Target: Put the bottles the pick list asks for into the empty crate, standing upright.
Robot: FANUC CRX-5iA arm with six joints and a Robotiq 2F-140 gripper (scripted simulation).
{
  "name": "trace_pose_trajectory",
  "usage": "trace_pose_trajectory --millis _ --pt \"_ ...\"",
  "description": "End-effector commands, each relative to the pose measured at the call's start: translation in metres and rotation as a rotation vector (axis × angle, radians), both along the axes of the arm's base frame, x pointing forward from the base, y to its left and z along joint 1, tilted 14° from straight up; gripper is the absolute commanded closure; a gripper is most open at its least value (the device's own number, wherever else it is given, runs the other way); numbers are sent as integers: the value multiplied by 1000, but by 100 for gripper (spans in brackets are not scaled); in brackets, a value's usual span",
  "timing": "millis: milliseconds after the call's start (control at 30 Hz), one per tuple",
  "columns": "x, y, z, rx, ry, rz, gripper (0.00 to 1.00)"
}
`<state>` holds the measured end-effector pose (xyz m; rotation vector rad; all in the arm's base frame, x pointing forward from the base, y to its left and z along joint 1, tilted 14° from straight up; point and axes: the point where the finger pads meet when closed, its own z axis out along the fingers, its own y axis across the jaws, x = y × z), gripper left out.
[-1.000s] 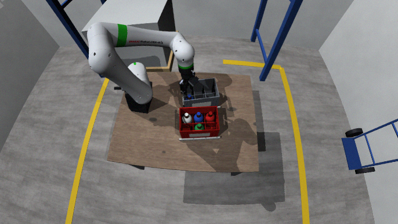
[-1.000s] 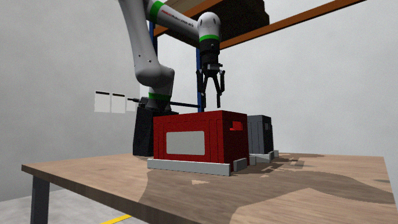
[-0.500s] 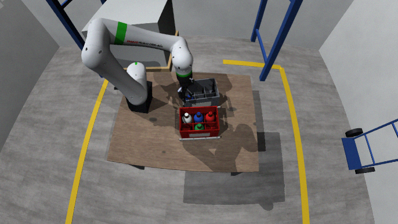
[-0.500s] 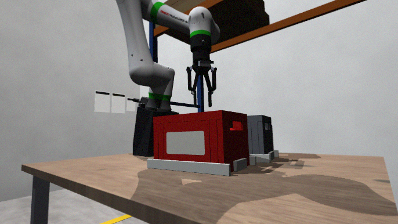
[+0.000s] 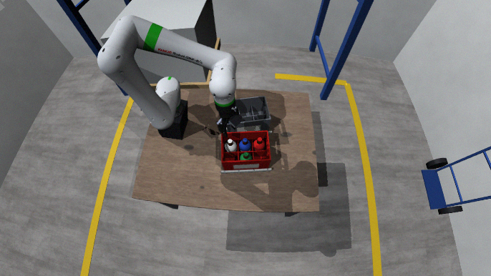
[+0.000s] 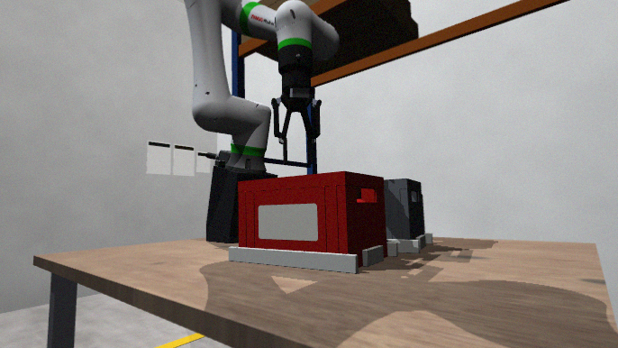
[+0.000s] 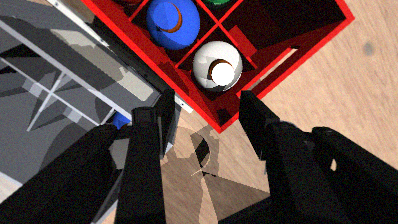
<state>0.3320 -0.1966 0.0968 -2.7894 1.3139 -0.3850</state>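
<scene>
Hovering, open hand (image 5: 225,131) (image 6: 299,150) (image 7: 207,104) — white bottle (image 5: 230,145) (image 7: 218,66) upright, red crate (image 5: 245,165) (image 6: 293,191) (image 7: 286,82) level.

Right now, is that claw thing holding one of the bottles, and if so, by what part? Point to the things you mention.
Nothing is held: the gripper (image 5: 229,130) (image 6: 299,149) (image 7: 207,104) is open, with no bottle between its fingers.

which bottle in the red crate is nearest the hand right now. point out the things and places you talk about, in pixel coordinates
The white bottle (image 5: 231,146) (image 7: 206,59), in the corner compartment beside the blue one (image 5: 245,144) (image 7: 172,31); it alone lies close in front of the hand's (image 5: 225,134) (image 7: 207,107) fingertips.
</scene>
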Motion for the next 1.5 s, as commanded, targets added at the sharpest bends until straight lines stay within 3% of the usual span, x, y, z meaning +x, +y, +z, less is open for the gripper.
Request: trace_pose_trajectory --millis 0,367,1467 --pt "-4 -19 1 4 0 2 56" --pt "-5 -24 1 4 -1 2 56" --pt "4 -27 -37 4 0 2 56"
